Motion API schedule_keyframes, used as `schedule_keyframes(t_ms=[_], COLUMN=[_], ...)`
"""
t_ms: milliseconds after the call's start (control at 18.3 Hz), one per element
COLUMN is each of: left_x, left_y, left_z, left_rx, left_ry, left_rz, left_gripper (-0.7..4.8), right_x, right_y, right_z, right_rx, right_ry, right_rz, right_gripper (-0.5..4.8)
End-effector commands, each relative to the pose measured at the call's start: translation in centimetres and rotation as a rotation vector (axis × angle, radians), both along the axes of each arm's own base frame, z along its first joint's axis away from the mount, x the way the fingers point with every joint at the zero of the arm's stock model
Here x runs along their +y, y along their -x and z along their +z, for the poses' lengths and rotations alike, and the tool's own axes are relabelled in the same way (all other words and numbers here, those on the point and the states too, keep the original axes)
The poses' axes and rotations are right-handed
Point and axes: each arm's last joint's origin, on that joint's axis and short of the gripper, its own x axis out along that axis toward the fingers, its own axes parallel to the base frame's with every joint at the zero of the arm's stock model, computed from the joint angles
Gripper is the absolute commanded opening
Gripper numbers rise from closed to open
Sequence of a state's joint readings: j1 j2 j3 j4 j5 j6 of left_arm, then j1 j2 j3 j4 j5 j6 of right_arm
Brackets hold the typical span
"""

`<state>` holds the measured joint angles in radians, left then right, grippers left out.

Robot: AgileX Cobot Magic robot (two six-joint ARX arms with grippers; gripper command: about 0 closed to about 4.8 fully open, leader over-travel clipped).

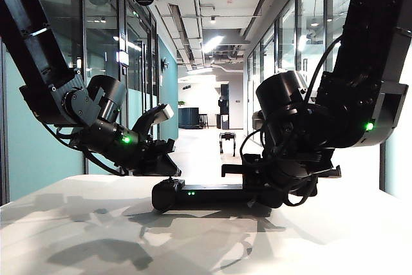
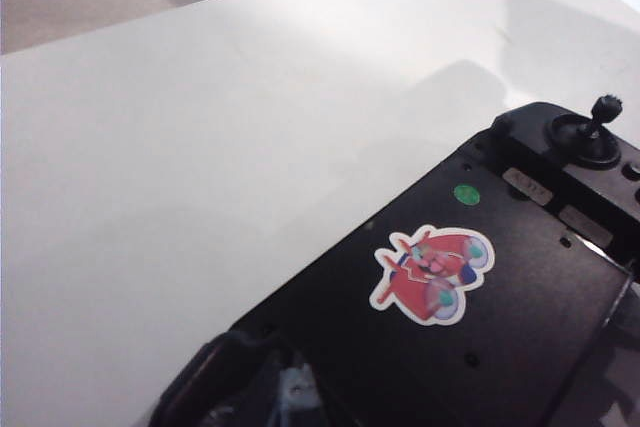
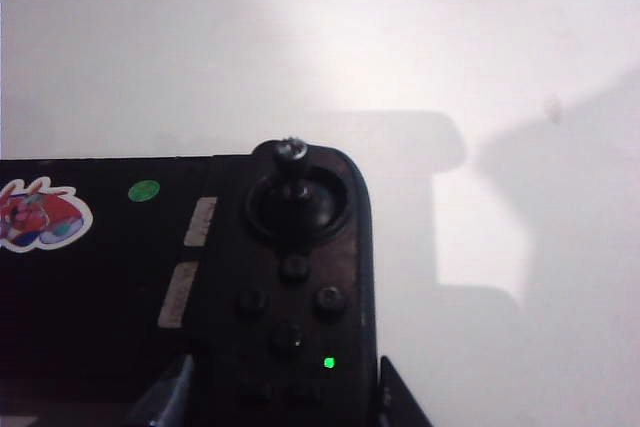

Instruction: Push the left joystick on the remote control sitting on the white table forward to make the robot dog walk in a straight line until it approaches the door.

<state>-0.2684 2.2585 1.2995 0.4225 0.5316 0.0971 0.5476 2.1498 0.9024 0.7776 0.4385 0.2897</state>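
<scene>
Right gripper: the right gripper (image 3: 280,399) has its jaws partly open at the remote control (image 1: 206,192), one finger to each side of its right-hand end. My read is that it's there to clamp on so the body can't skid when a stick gets shoved.
Where the controller sits: flat on the white table (image 1: 77,223), lengthways across the middle, sticks up, between the two arms.
Left gripper: the left gripper (image 1: 164,159) hangs low over the controller's left end, nose angled down at it. That's the pushing hand, by the look of it. Its jaws, open or closed? I can't tell; the exterior view shows only a dark silhouette, and its own wrist camera shows no clear fingers.
Left joystick: at that left end, right under the left gripper's tip, too dark and small to pick out. Whether the tip is touching it, I can't say.
Other stick: the right-hand stick (image 3: 291,152) stands free, just ahead of the right gripper's fingers, with nothing on it.
Sticker: a red cartoon sticker (image 2: 432,273) marks the flat middle bar, which nothing grips.
Robot dog: the robot dog (image 1: 226,138) is on its feet far down the corridor, small in the distance, lined up with the hallway.
Door: can't make it out from here, so how close the dog is I won't guess.
</scene>
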Motion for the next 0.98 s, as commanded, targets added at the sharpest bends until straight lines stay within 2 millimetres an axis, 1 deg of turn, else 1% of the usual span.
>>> schedule_keyframes(t_ms=[55,164,273,437,547,601,656,710,765,820,874,929,984], left_x=[0.1,0.2,0.3,0.8,1.2,1.6,1.8,2.0,2.2,2.3,2.5,2.8,2.9], left_y=[-0.3,-0.1,0.3,1.8,3.2,4.1,4.6,5.4,6.1,6.6,7.4,8.0,8.4], left_z=[0.4,1.2,2.7,6.5,9.4,11.5,12.7,14.4,16.0,17.0,18.4,19.5,20.0], left_rx=[-0.029,-0.009,0.016,0.094,0.135,0.134,0.124,0.099,0.071,0.056,0.033,0.014,0.005], left_ry=[0.001,-0.004,-0.010,-0.034,-0.066,-0.090,-0.099,-0.093,-0.084,-0.079,-0.073,-0.076,-0.077], left_rz=[0.015,0.014,0.013,0.017,0.046,0.079,0.095,0.099,0.100,0.101,0.104,0.118,0.127], left_gripper=[-0.06,-0.06,-0.06,-0.06,-0.06,-0.05,-0.06,-0.06,-0.06,-0.06,-0.06,-0.05,-0.06], right_x=[0.0,0.0,0.0,0.0,0.0,0.1,0.1,0.1,0.1,0.1,0.1,0.1,0.1], right_y=[-0.1,-0.1,-0.1,-0.1,-0.1,-0.1,-0.1,-0.1,-0.1,-0.1,-0.1,-0.1,-0.1], right_z=[0.3,0.3,0.3,0.3,0.3,0.3,0.3,0.3,0.3,0.3,0.5,0.8,1.0], right_rx=[-0.019,-0.018,-0.018,-0.019,-0.017,-0.014,-0.015,-0.015,-0.016,-0.018,-0.022,-0.028,-0.032], right_ry=[0.004,0.005,0.004,0.004,0.003,0.003,0.019,0.024,0.042,0.049,0.060,0.057,0.055], right_rz=[-0.007,-0.007,-0.007,-0.006,-0.001,0.017,0.027,0.030,0.038,0.041,0.047,0.047,0.047], right_gripper=[1.74,1.75,1.75,1.75,1.76,1.89,2.29,3.11,3.28,3.28,3.28,3.28,3.28])
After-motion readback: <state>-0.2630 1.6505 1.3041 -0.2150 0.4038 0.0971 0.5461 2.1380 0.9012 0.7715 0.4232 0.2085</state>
